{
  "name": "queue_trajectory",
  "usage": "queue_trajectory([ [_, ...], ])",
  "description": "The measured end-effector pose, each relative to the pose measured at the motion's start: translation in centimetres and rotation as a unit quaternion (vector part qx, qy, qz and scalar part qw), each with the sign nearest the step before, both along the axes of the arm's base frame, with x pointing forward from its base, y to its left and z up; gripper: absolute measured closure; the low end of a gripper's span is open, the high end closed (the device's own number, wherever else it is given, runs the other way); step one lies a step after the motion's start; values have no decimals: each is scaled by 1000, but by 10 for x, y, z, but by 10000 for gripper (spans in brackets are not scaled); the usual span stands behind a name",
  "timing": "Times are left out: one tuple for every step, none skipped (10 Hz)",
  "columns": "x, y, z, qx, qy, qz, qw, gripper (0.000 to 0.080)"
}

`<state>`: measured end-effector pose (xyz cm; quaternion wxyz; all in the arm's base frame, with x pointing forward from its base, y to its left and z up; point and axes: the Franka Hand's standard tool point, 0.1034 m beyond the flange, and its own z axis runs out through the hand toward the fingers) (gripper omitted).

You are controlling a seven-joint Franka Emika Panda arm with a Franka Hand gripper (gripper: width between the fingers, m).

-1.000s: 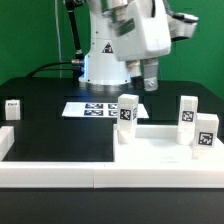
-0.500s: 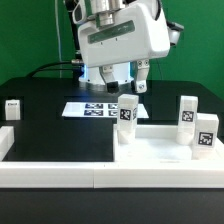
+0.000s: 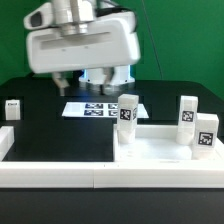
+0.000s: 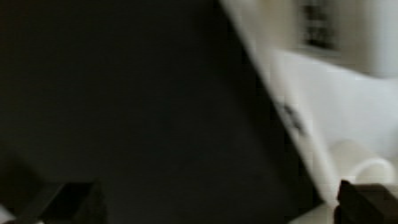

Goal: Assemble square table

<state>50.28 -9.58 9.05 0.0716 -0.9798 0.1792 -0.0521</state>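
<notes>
A black worktop is seen across the exterior view, with a green backdrop behind. At the far left edge, one short white leg with a small dark tag is stood upright, just beside the end of a long low white border rail that runs along the lower part of the frame. In the upper left to centre, the arm's white wrist housing is shown large and motion-blurred; the tool is hung beneath it, above the worktop and apart from every part. Its fingers are only pale blurs in this view. In the wrist view, two dark fingertips are seen well apart at the bottom corners with nothing between them, so the tool is released and empty. The marker board is laid flat at centre, behind the tool. Just right of centre, a second leg with a black-and-white tag is stood upright at the corner of the square table panel, which is lodged in the lower right against the rail. Two more tagged legs and are stood at the right, near each other, at the panel's far side. In the wrist view, blurred white parts are seen at the right of the frame; which parts cannot be told.
</notes>
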Motion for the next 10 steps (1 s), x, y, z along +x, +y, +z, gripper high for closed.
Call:
queue_trajectory([
  [-9,-19,-3,-9,-4,54,998,150],
  [-13,-27,-4,-15,-7,88,996,150],
  [-12,-24,-4,-18,-6,105,994,150],
  [-12,-24,-4,-25,-9,145,989,150],
  [-12,-26,-4,-31,-11,179,983,150],
  [-13,-27,-5,-35,-12,204,978,150],
  [-14,-29,-6,-38,-12,226,973,150],
  [-28,-37,-17,-39,2,256,966,150],
  [-41,-47,-23,-34,21,262,964,150],
  [-54,-63,-26,-40,33,268,962,150],
])
